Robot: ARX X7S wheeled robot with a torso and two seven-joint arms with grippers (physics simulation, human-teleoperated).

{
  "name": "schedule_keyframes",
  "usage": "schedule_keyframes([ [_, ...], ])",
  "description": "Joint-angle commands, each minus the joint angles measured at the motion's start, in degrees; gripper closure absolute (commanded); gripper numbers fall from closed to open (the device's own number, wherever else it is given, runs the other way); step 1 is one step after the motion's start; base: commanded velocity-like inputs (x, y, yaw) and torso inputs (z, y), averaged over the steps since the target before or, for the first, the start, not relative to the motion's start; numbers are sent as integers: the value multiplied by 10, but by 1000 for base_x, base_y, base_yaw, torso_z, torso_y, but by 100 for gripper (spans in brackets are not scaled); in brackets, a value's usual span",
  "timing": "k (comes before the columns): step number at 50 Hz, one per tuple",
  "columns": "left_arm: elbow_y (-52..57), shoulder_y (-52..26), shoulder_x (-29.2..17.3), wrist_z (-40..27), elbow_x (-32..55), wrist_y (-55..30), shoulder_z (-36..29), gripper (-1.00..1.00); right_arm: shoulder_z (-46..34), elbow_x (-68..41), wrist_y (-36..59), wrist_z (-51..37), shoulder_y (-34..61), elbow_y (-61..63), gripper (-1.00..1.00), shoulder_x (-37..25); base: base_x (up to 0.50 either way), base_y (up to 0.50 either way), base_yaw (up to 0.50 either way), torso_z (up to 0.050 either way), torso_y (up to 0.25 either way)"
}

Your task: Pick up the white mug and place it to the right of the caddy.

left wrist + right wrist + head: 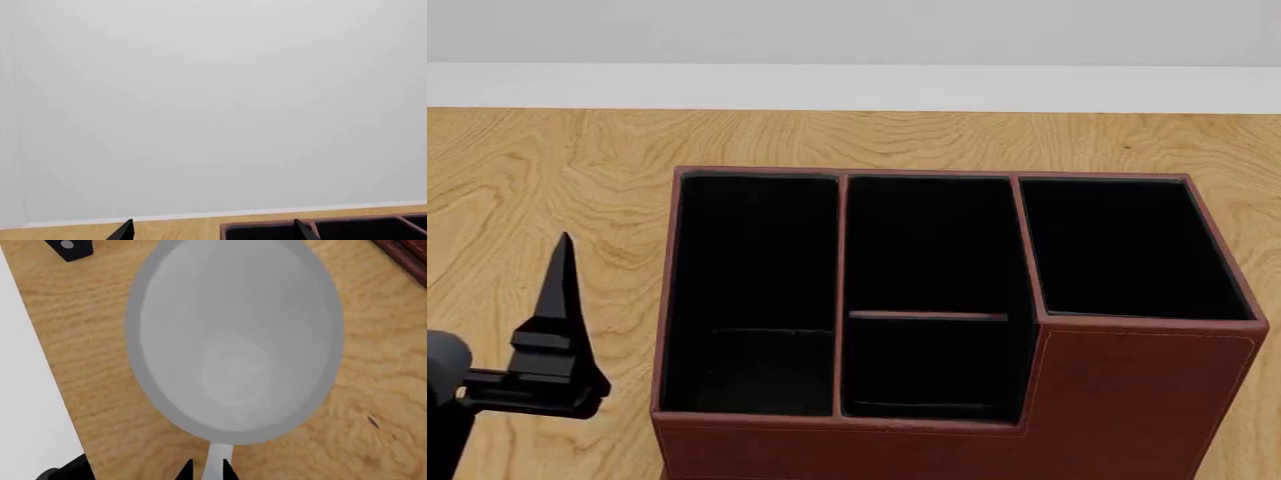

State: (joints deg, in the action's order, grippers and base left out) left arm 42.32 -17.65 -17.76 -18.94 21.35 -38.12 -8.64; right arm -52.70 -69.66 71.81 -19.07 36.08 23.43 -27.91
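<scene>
White mug (pixel 233 340) sits upright, apparently just beside the reddish-brown caddy (pixel 1121 390).

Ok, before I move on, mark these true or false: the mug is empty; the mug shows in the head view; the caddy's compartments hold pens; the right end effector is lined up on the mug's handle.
1. The white mug is empty. True.
2. The white mug shows in the head view. False: that view shows only the caddy and the left end effector on the table beside it.
3. The caddy's compartments hold pens. False: every one shows only black lining.
4. The right end effector has a fingertip on either side of the mug's handle. True.
</scene>
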Motion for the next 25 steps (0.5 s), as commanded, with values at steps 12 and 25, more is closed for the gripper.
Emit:
schedule_keyframes([
  [12,64,3,-12,-25,17,-23,26,-100,21,-39,11,-35,12,32,100,-9,0,0,0,0,1],
  [25,96,7,-20,-41,27,-30,50,-100,25,-47,6,-36,17,35,100,-16,0,0,0,0,0],
])
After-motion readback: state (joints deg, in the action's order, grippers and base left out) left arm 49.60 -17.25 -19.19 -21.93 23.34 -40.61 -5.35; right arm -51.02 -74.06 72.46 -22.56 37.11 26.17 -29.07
